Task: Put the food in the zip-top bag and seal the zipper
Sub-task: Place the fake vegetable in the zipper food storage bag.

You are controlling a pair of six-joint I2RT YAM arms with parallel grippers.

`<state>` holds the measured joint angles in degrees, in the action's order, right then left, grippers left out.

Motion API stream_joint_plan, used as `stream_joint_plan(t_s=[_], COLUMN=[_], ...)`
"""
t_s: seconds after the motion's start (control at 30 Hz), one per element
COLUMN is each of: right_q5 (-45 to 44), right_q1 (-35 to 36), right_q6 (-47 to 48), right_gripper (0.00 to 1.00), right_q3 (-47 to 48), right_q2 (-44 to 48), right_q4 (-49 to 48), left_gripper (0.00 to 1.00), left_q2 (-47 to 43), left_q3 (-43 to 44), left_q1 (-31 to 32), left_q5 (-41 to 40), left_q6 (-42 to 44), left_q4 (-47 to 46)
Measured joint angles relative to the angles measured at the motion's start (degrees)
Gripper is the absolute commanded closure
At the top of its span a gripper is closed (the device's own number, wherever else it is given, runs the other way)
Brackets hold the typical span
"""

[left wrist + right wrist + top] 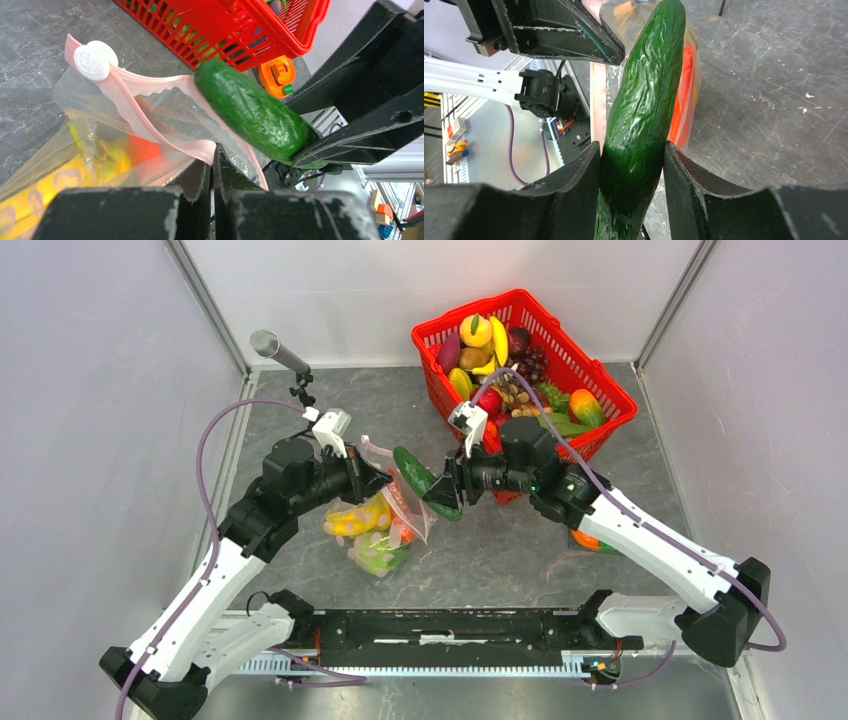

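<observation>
The clear zip-top bag (385,525) hangs from my left gripper (385,478), which is shut on its pale pink zipper (150,110) and holds the mouth up and open. A white slider (95,60) sits on the strip's far end. Yellow, green and orange food shows inside the bag (100,150). My right gripper (440,490) is shut on a green cucumber (422,480), its tip at the bag's mouth. In the right wrist view the cucumber (644,115) points over the pink strip (598,105) toward the bag. In the left wrist view the cucumber (250,112) hangs just above the mouth.
A red mesh basket (610,390) full of toy fruits and vegetables stands at the back right, just behind my right arm. An orange toy (588,538) lies on the table under the right arm. A microphone on a stand (280,352) stands at the back left.
</observation>
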<state>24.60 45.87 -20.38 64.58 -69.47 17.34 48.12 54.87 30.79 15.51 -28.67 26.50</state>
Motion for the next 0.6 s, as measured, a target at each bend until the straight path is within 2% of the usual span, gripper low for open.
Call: stream_joint_plan(t_s=[0.37,0.6], right_q5=[-2.75,-4.09], right_q1=[1.57,5.46], right_q6=[-0.63,-0.92], right_gripper=[1.0,1.0], right_q3=[3.93,4.11], right_q2=[2.23,-0.68], right_q4=[4.02,7.02], left_gripper=[0.98,0.98], left_q2=[0.55,0.7], left_q3=[0.0,0.04], left_q1=[0.0,0.0], left_q5=[-0.63,-0.7], left_q6=[0.02,0.02], left_q4=[-0.02,0.17])
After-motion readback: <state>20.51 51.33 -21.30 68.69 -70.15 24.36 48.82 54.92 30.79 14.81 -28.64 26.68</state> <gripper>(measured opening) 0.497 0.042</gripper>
